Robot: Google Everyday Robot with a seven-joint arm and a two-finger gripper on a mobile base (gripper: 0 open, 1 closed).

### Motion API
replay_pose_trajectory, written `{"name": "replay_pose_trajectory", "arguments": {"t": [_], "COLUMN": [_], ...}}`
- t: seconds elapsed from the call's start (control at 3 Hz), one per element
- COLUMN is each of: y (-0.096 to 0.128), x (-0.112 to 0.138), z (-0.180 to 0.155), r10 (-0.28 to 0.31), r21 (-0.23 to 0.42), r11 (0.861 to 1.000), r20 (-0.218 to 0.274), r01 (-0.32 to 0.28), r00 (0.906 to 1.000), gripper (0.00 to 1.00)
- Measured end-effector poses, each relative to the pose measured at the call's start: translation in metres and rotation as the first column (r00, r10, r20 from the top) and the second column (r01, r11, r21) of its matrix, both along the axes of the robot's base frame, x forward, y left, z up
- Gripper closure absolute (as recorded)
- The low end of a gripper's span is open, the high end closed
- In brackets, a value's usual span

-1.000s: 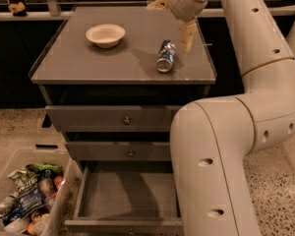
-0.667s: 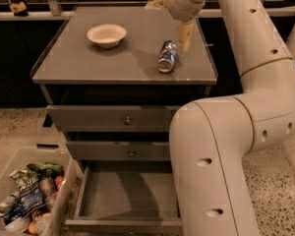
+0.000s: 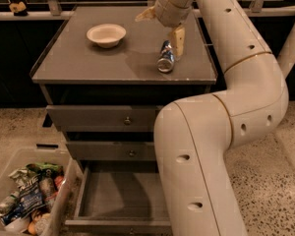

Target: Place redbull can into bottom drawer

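Grey table (image 3: pixel 78 65): formed by the flat top of a three-drawer cabinet; a bowl and a can are carried on it.
Redbull can (image 3: pixel 165 57): laid on its side near the right front of the table, one shiny end turned toward the camera, well apart from the bowl.
Gripper (image 3: pixel 160 36): held just above and behind the can, its two fingers spread wide; one finger (image 3: pixel 177 41) is hung down just beside the can's far end, and contact cannot be judged.
Bowl (image 3: pixel 106 34): cream, round, set upright at the left rear.
Bottom drawer (image 3: pixel 123 200): pulled out at floor level, below two shut drawers (image 3: pixel 108 118).
Arm (image 3: pixel 221 132): cream, bent across the right foreground.
Bin (image 3: pixel 39 152): clear plastic, stood on the floor left of the open drawer, filled with snack packets (image 3: pixel 32 195).
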State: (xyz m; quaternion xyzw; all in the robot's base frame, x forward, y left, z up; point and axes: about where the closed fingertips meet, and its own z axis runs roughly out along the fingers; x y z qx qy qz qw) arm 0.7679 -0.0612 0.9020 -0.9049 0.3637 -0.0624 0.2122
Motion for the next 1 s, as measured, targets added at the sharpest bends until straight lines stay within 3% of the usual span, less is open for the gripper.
{"name": "replay_pose_trajectory", "arguments": {"t": [1.0], "y": [0.008], "x": [0.019], "z": [-0.024], "r10": [0.029], "r21": [0.033], "r11": [0.999], "r20": [0.026], "r01": [-0.03], "r00": [0.9992], "gripper": [0.0]}}
